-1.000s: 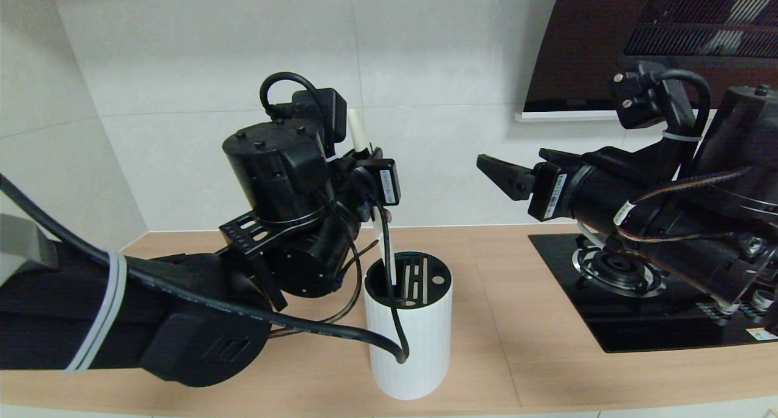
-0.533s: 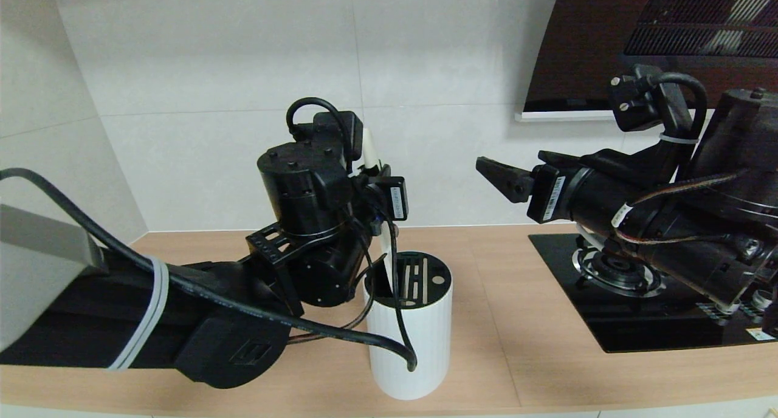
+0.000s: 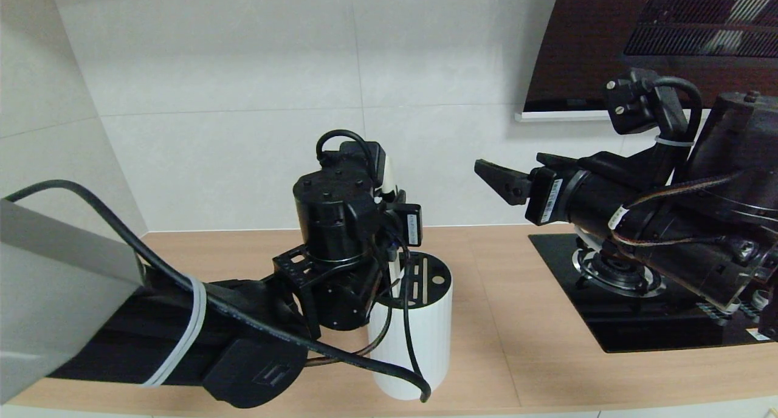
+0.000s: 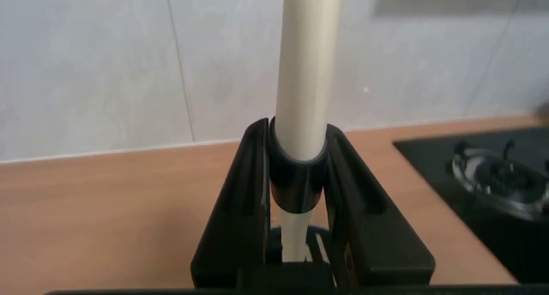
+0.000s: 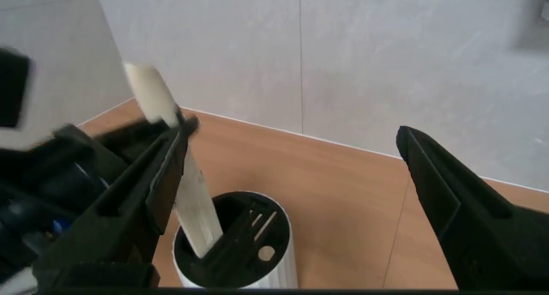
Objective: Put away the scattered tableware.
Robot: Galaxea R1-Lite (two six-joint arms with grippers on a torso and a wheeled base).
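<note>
Head view: I'm lowering the utensil [image 3: 389, 176] into the holder [image 3: 422, 327], and it is nearly stowed.
Left end effector [image 4: 298, 171], gripping the cream handle, is sinking closer to the holder's rim; right end effector [image 5: 296, 196] is hanging open off the holder's right.

Smooth cream utensil [image 4: 304, 81], matt white holder [image 3: 431, 333], wood-grain counter [image 3: 523, 345], glossy black hob [image 3: 638, 327].

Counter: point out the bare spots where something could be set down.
Bare counter lies between the white holder and the black hob, and along the tiled wall behind the holder. Crowded: the holder's top, where the left gripper grips the cream-handled utensil entering it.
</note>
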